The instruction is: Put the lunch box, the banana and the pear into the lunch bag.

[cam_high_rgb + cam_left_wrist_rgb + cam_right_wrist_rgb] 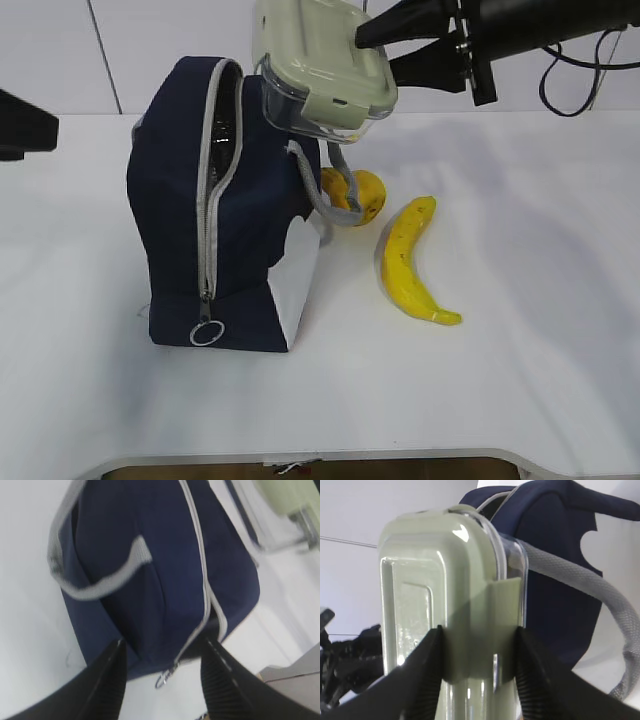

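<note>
The navy lunch bag (225, 215) stands upright left of centre with its zip open; it also fills the left wrist view (150, 575). My right gripper (372, 52) is shut on the lunch box (325, 70), glass with a sage-green lid, held tilted in the air above the bag's right side. In the right wrist view the box (445, 605) sits between my fingers (422, 675). The pear (358, 195) lies behind the bag's grey handle. The banana (410, 262) lies right of the bag. My left gripper (162, 655) is open and empty, in the air off to the left of the bag.
The bag's ring pull (207, 332) hangs at the bottom of the zip. A grey handle loop (330, 195) droops off the bag's right side. The white table's front edge (300, 458) runs along the bottom. Black cables (590, 75) hang at the back right.
</note>
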You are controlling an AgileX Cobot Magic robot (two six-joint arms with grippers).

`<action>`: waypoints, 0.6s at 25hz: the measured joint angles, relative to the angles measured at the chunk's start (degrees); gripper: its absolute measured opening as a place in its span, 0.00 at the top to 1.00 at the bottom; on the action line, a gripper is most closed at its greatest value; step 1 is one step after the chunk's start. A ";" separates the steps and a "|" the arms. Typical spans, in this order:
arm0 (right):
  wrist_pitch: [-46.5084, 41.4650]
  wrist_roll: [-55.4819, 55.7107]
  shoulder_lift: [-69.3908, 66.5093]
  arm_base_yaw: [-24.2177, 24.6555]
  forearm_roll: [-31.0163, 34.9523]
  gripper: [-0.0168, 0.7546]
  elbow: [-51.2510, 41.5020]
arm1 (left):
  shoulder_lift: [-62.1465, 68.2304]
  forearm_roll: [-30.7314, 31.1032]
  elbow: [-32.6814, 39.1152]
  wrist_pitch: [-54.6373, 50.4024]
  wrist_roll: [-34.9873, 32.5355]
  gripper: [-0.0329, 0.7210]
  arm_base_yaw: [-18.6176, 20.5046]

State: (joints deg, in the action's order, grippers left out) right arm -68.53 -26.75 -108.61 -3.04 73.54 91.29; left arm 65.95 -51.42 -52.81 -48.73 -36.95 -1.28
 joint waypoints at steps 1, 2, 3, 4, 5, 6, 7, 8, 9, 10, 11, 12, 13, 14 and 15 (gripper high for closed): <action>0.00 0.00 0.00 -0.11 0.05 0.54 0.00 | 1.50 -0.12 -1.73 0.00 -0.12 0.46 0.00; 0.00 -0.04 0.00 -0.36 0.14 0.54 0.00 | 3.36 -0.35 -3.45 -0.62 -0.26 0.46 0.00; 0.00 -0.04 0.00 -0.51 0.18 0.54 0.00 | 5.22 -0.64 -4.80 -1.31 -0.34 0.46 0.00; 0.00 -0.14 0.00 -0.64 0.28 0.54 0.00 | 7.03 -0.76 -6.35 -2.10 -0.45 0.46 0.00; 0.00 -0.14 0.00 -0.66 0.27 0.54 0.00 | 8.45 -0.85 -7.78 -3.10 -0.40 0.46 0.00; 0.00 -0.14 0.00 -0.76 0.27 0.54 0.00 | 10.01 -1.13 -8.94 -4.21 -0.48 0.46 0.00; 0.00 -0.14 0.00 -0.87 0.27 0.54 0.00 | 11.45 -1.26 -10.25 -5.10 -0.48 0.46 0.00; 0.00 -0.14 0.00 -0.87 0.27 0.54 0.00 | 12.68 -1.36 -11.42 -5.99 -0.48 0.46 0.00; 0.00 -0.14 0.00 -0.87 0.27 0.54 0.00 | 13.56 -1.36 -12.41 -6.63 -0.48 0.46 -0.26; 0.00 -0.14 0.00 -0.87 0.31 0.54 0.00 | 14.51 -1.36 -13.21 -7.09 -0.48 0.46 -0.70; 0.00 -0.14 0.00 -0.87 0.31 0.54 0.00 | 15.46 -1.36 -14.11 -7.45 -0.48 0.46 -1.38; 0.00 -0.14 0.00 -0.87 0.31 0.54 0.00 | 16.25 -1.36 -14.92 -7.71 -0.53 0.46 -2.24; 0.00 -0.14 0.00 -0.87 0.31 0.54 0.00 | 17.20 -1.36 -15.39 -7.84 -0.53 0.46 -3.21; 0.00 -0.14 0.00 -0.87 0.40 0.54 0.00 | 18.08 -0.80 -15.97 -7.82 -0.53 0.46 -4.03; 0.00 -0.14 0.00 -0.87 0.54 0.54 0.00 | 18.89 -0.38 -16.35 -7.68 -0.53 0.46 -4.96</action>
State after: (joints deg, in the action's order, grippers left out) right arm -68.53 -26.89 -108.61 -3.92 74.08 91.29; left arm 84.83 -51.80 -69.16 -56.41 -37.48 -6.24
